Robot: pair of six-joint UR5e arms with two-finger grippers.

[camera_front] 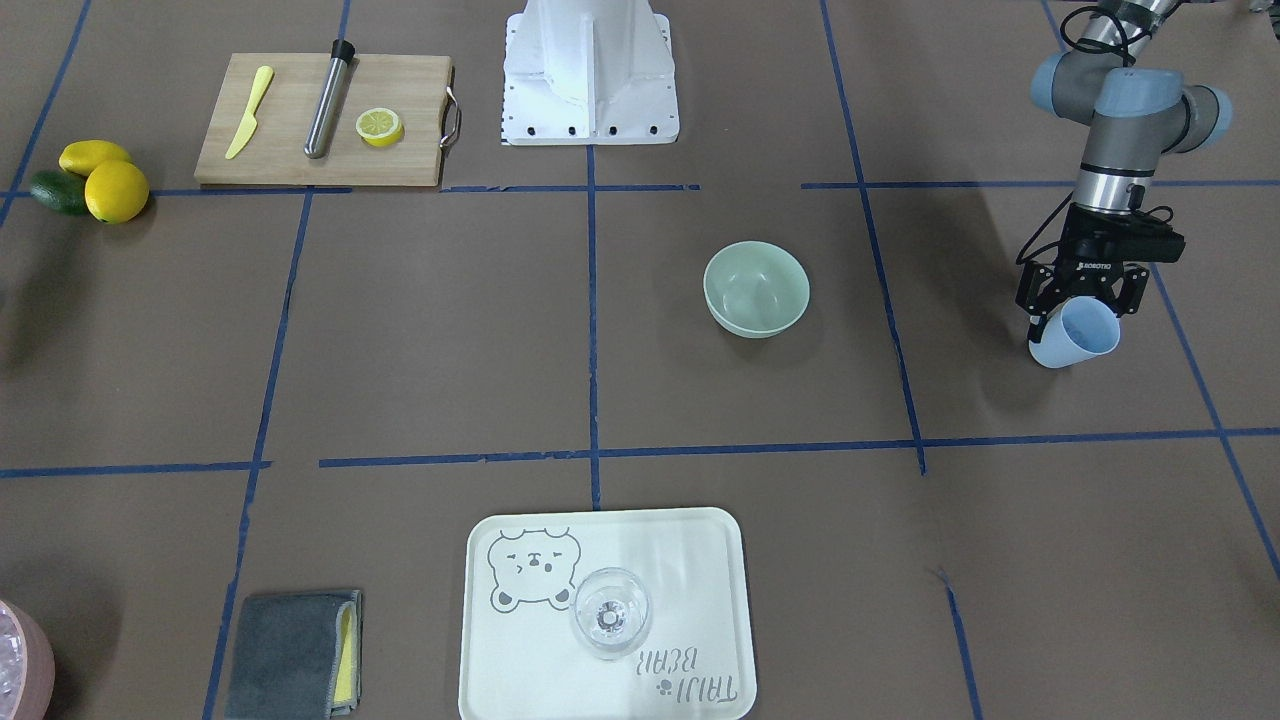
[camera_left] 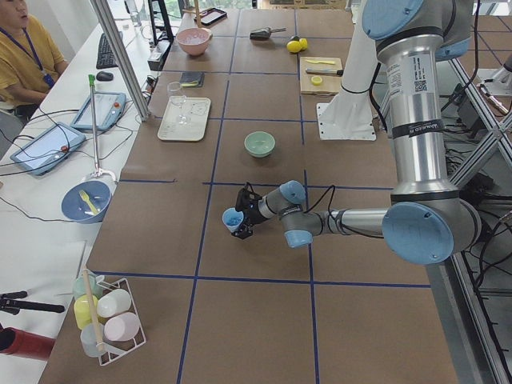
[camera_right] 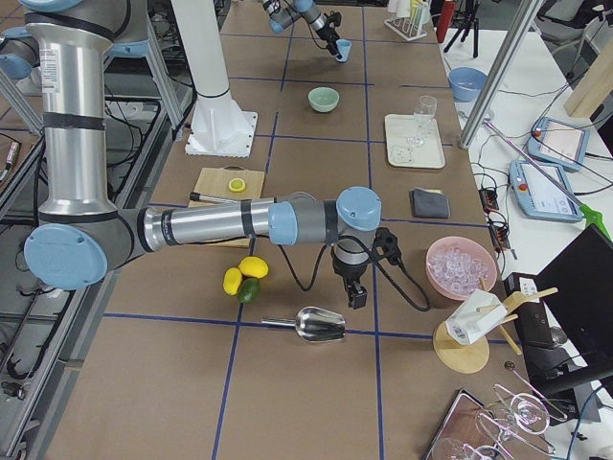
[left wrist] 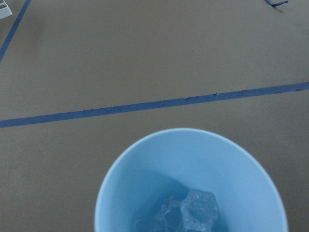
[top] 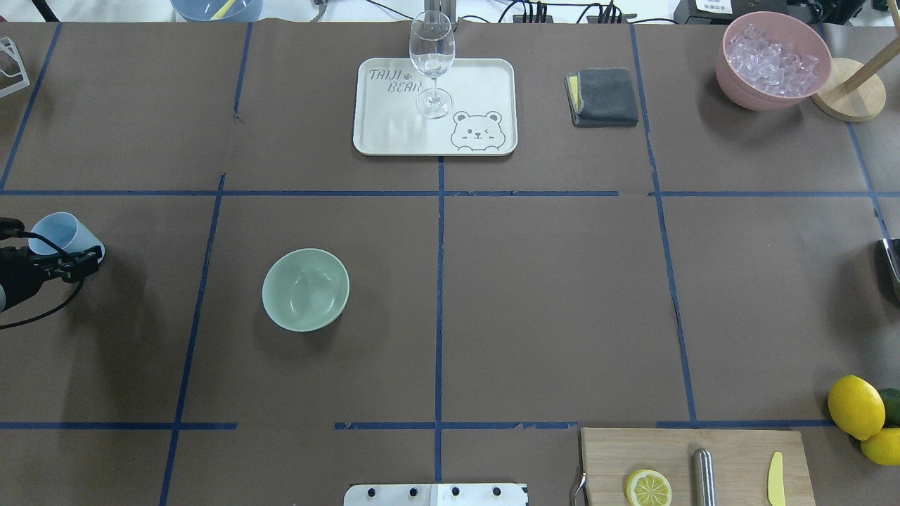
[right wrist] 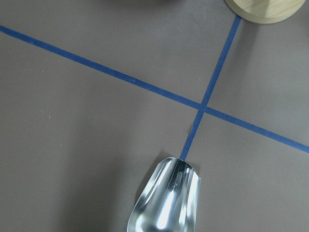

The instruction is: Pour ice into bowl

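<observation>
— Front-facing view first: where is your left hand?
— At that view's right edge. My left hand (camera_front: 1078,298) points down at a slant and pinches the blue cup (camera_front: 1075,335) between its fingers. The cup is tilted. The bowl (camera_front: 756,288) sits upright on the desk (camera_front: 450,350), well apart from the cup.

— And overhead?
— My arm comes in low at the left edge, with the cup's mouth turned toward my arm. The bowl is one taped square over.

— From the left end?
— My near arm is folded, forearm level over the desk, with the cup at its tip.

— From the right end?
— My right arm stretches out level, wrist bent down. My right hand (camera_right: 355,292) hangs just beside a metal scoop (camera_right: 321,326). Its fingers are spread.

— Your left wrist camera?
— It looks into the cup. The ice (left wrist: 193,215) lies at the bottom, a few clear cubes.

— Right wrist camera?
— The scoop's open end lies on the desk by crossing tape lines. My fingers are out of frame.
</observation>
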